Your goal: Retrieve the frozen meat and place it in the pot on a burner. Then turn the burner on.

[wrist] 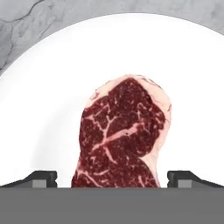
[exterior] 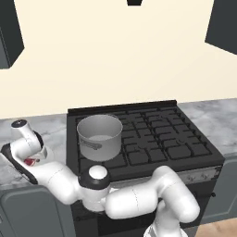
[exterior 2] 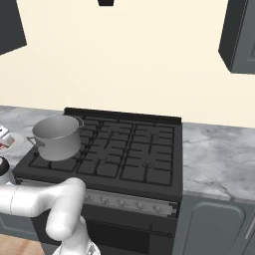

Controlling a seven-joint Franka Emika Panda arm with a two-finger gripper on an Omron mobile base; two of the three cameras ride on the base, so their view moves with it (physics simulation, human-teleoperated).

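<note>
With my tool [wrist: 112,178] looking straight down, the frozen meat [wrist: 122,135] lies flat on a round white plate [wrist: 43,109], red with whitish marbling and a pale fat edge. Tool fingers [wrist: 41,178] stand wide apart, one either side of the near end of the steak, nothing clamped; can't tell if the tips touch the plate. Grey marbled table [wrist: 26,17] shows past the plate's far rim. In the left base view my arm folds low and reaches left over the table [exterior: 51,132] beside the stove, and a bit of red, the meat [exterior: 29,162], peeks out under the wrist. The pot [exterior: 99,136] sits upright on the near-left burner [exterior: 115,159] of the black stove top, short handle toward the near side, inside looks bare. From the right base view, the pot [exterior 2: 57,137] is on the same left burner [exterior 2: 50,162], plate [exterior 2: 10,144] just left of the stove at the frame edge. Meat and pot well apart.
</note>
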